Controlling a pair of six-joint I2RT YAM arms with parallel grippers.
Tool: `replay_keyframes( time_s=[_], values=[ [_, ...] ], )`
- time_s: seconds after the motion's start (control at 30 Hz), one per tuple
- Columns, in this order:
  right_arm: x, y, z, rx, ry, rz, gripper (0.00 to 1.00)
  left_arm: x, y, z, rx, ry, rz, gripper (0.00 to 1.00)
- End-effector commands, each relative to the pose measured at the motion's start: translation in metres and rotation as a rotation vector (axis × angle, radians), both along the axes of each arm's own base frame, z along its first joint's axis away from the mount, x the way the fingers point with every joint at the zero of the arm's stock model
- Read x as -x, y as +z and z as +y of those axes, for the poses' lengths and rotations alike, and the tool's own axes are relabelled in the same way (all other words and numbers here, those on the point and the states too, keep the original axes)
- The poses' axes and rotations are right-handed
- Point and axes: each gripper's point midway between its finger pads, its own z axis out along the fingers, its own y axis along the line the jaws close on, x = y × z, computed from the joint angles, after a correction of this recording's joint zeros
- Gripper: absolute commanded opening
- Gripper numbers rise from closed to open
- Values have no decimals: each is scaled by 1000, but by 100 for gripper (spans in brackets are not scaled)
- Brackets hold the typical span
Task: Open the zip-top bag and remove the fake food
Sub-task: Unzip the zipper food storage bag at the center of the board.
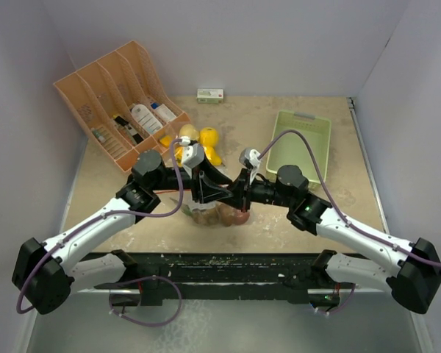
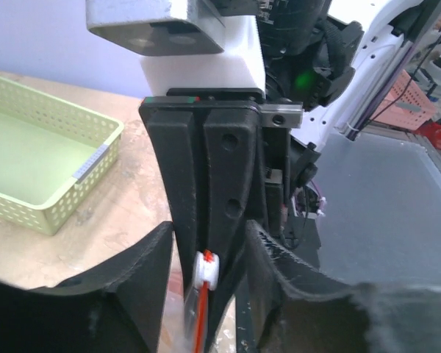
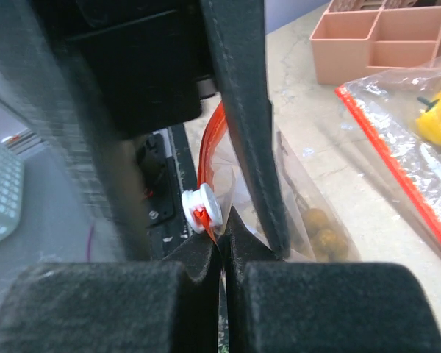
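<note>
Two claws meet high over the middle of the speckled beige desk (image 1: 301,228), at the mouth of a clear zip-top plastic bag (image 1: 206,218) lying between the arms, toward the near edge. The right claw (image 3: 222,250) is pinched tight on the bag's red seal strip (image 3: 206,151), its black fingertips pressed together just below the small white plastic slider (image 3: 201,209). The left claw (image 2: 209,232) faces it from the left with its jaws partly apart, one black finger on either side of the slider and of the right claw's closed tips. Whether they touch the slider cannot be told. Inside the bag, close behind the strip, sit brown nut-like lumps of fake food (image 3: 320,229). Farther back lie glossy yellow lemon-like toy pieces (image 1: 204,140), beside the orange slotted plastic rack (image 1: 103,103) at the far left; they show through clear plastic edged in red. A pale green perforated plastic basket (image 1: 303,147) stands at the far right. A small white-and-green box (image 1: 210,95) rests against the back wall.
</note>
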Motion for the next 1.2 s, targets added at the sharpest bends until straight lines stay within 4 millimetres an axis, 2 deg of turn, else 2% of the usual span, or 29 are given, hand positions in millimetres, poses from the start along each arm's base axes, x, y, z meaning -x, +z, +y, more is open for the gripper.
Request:
replay_keyframes(
  time_s=[0.0, 0.07, 0.23, 0.33, 0.43, 0.53, 0.83, 0.97, 1.17],
  values=[
    [1, 42, 7, -97, 41, -42, 0, 3, 26, -10, 50, -27, -78, 43],
    [2, 46, 6, -101, 44, -36, 0, 4, 25, -10, 48, -24, -80, 38],
    [6, 56, 1, -119, 47, -42, 0, 6, 27, -5, 54, -5, -92, 39],
    [6, 58, -3, -120, 31, -51, 0, 5, 29, -3, 49, 14, -95, 50],
    [7, 58, -6, -117, 21, -58, 0, 4, 33, 2, 50, 48, -98, 64],
    [7, 56, -7, -116, 25, -60, 0, 6, 36, 4, 55, 54, -102, 64],
    [11, 50, -8, -114, 44, -74, 0, 7, 40, 1, 71, 33, -85, 44],
    [11, 51, -8, -118, 42, -76, 0, 8, 37, 0, 62, 22, -76, 27],
    [7, 50, -7, -119, 21, -66, 0, 9, 41, 4, 69, 38, -91, 10]
  ],
)
